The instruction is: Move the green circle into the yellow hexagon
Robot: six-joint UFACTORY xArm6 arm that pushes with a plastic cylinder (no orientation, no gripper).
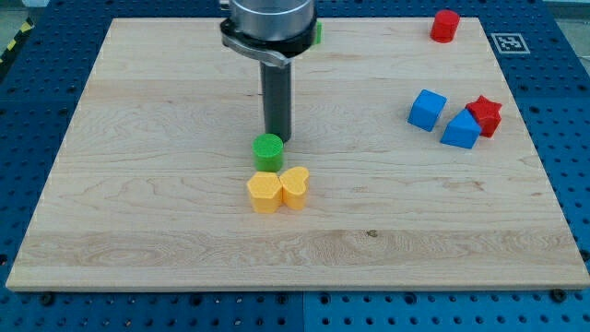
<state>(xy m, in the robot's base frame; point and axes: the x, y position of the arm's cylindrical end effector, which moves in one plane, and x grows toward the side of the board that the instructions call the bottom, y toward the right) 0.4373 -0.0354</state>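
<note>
The green circle (268, 151) stands near the board's middle, just above the yellow hexagon (265, 192), close to or touching its top edge. A yellow heart (295, 186) sits against the hexagon's right side. My tip (277, 137) is just above and slightly right of the green circle, touching or nearly touching it. The rod rises from there to the arm's grey head at the view's top.
A second green block (316, 34) is mostly hidden behind the arm at the top. A red cylinder (445, 25) stands at the top right. Two blue blocks (427, 109) (460, 130) and a red star (485, 114) cluster at the right.
</note>
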